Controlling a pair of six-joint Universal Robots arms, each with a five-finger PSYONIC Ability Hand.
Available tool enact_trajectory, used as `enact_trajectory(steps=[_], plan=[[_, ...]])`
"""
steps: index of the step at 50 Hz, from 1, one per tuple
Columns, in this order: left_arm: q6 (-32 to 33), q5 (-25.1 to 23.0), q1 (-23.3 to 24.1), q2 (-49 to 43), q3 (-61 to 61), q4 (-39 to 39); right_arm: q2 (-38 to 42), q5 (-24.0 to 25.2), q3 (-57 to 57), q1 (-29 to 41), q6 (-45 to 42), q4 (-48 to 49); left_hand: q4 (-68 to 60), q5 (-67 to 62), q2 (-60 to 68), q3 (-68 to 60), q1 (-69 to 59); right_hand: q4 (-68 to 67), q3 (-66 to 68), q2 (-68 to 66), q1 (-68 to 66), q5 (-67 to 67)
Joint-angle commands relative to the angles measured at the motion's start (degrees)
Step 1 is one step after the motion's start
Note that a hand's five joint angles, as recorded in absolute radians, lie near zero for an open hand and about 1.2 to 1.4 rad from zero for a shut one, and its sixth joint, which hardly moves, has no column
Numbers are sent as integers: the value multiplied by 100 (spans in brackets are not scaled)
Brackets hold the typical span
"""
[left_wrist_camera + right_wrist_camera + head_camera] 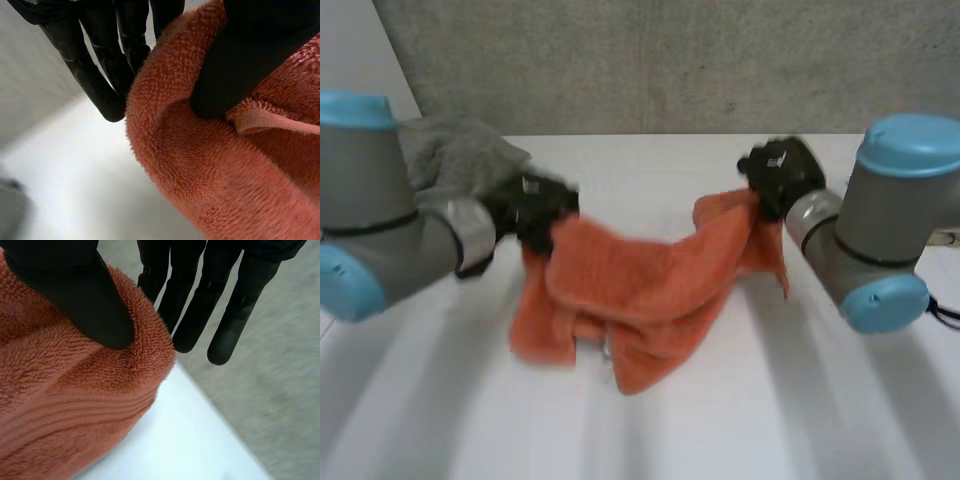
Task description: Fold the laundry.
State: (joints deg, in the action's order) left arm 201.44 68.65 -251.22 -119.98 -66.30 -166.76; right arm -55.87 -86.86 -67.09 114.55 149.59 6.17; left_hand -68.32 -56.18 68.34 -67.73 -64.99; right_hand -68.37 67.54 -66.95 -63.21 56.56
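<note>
An orange towel [640, 290] hangs in a sagging band between my two hands, and its lower folds reach the white table [790, 410]. My left hand [532, 208] holds the towel's left end. In the left wrist view its thumb [240, 60] presses the towel [200, 170] against the fingers [100, 70]. My right hand [782, 175] holds the right end, a little higher and farther back. In the right wrist view the thumb [75, 290] pinches a folded edge of the towel [70, 410], and the straight fingers [200, 305] lie behind it.
A grey cloth [460, 155] lies bunched at the table's back left, just behind my left forearm. A grey wall [670, 60] rises behind the table's far edge. Bare table stretches in front of the towel.
</note>
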Motion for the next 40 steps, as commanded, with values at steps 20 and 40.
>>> enact_trajectory(steps=[20,40], plan=[[-168,1433,865,830,-418,-1087,-471,943,1022,-908,582,-1749,-1168,-1382,1166,-1227,-1501,-1163,1246,-1305,-1679,1344],[993,1370,1128,-2204,2278,-867,2098,-638,2122,-539,-466,406,5260,5046,-5262,5201,4926,4520,-4437,4379,4004,-4339]])
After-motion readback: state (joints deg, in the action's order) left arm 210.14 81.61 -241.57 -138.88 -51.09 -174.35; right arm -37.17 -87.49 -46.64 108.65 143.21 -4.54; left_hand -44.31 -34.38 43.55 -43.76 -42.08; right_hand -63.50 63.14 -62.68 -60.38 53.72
